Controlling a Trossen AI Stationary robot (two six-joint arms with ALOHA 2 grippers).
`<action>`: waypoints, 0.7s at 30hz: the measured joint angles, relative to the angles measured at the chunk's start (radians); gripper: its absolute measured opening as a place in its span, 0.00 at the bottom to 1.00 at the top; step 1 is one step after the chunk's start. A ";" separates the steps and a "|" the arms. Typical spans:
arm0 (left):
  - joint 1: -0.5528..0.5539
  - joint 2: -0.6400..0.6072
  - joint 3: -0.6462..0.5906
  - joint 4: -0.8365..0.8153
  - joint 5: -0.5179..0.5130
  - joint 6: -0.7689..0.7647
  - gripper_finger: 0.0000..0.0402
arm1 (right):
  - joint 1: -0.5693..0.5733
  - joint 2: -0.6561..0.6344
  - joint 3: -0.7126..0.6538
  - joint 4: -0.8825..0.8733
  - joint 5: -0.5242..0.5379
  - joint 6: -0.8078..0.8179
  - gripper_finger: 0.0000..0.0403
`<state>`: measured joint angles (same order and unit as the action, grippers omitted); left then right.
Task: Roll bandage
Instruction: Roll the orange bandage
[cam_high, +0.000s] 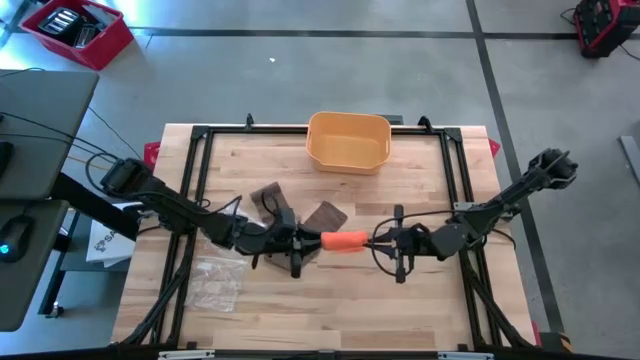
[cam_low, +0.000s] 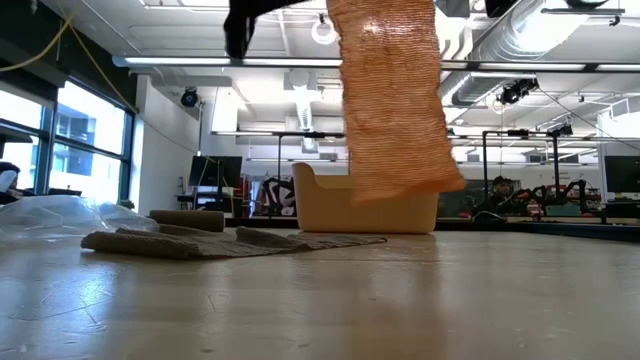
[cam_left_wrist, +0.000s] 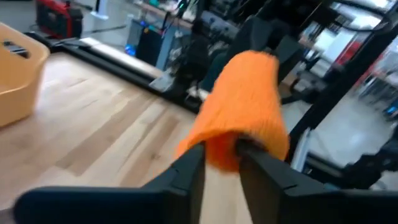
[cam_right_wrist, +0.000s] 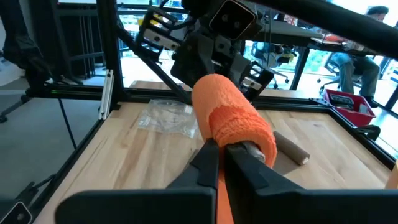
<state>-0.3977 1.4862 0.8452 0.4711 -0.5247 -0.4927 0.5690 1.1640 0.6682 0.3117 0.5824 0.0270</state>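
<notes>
Nearest to the high camera's lower edge, at about 8 o'clock from the table centre, lies a clear plastic bag (cam_high: 214, 283) on the wooden table (cam_high: 330, 310). Just above it, near the middle of the table, the two arms meet. From 9 o'clock comes the left gripper (cam_high: 300, 243), and from 3 o'clock comes the right gripper (cam_high: 385, 241). Between them is the orange bandage (cam_high: 345, 240), held up in the air; in the low view it hangs as a wide strip (cam_low: 388, 100) with its loose end above the wood, not touching it.

On the left wrist picture the left gripper (cam_left_wrist: 222, 163) has its two fingers (cam_left_wrist: 186, 171) on the near end of the orange roll (cam_left_wrist: 242, 112), one at each side, with a narrow gap between them. On the right wrist picture the right gripper (cam_right_wrist: 222, 152) has the fingers pressed together, pinching the other end of the bandage (cam_right_wrist: 233, 118).

Behind the bandage, at about 11 o'clock from the centre, brown bandage pieces (cam_high: 300, 207) lie flat on the wood, and a small brown roll (cam_right_wrist: 291, 149) lies beside them.

Farthest, at 12 o'clock by the far edge, stands a yellow bin (cam_high: 348, 141)
</notes>
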 joint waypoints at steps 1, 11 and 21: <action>0.000 -0.018 0.000 -0.039 0.000 0.001 0.26 | 0.002 -0.007 -0.001 -0.011 0.000 0.000 0.01; -0.036 -0.128 0.000 -0.230 0.055 0.172 0.39 | -0.005 -0.019 -0.236 0.393 -0.171 0.028 0.00; -0.157 -0.064 0.000 0.232 0.070 0.553 0.33 | -0.124 -0.020 -0.408 0.911 -0.737 0.051 0.00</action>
<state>-0.5546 1.4220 0.8452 0.7027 -0.4543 0.0607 0.4453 1.1436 0.2600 1.2227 -0.1546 0.0782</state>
